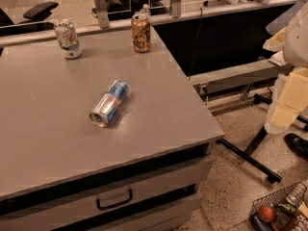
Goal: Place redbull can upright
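The redbull can [109, 103] lies on its side near the middle of the grey table [43, 143]. It is blue and silver, and its shiny silver end points toward the front left. My arm hangs at the right edge of the view, off the table. Its gripper [281, 114] is over the floor, far to the right of the can and apart from it. Nothing shows in the gripper.
A white-and-green can [68, 38] and an orange-brown can [141, 32] stand upright at the table's back edge. The table's right edge drops to the floor. A black frame leg [245, 160] lies there. A wire basket [279, 208] sits at the bottom right. A drawer handle [114, 199] faces front.
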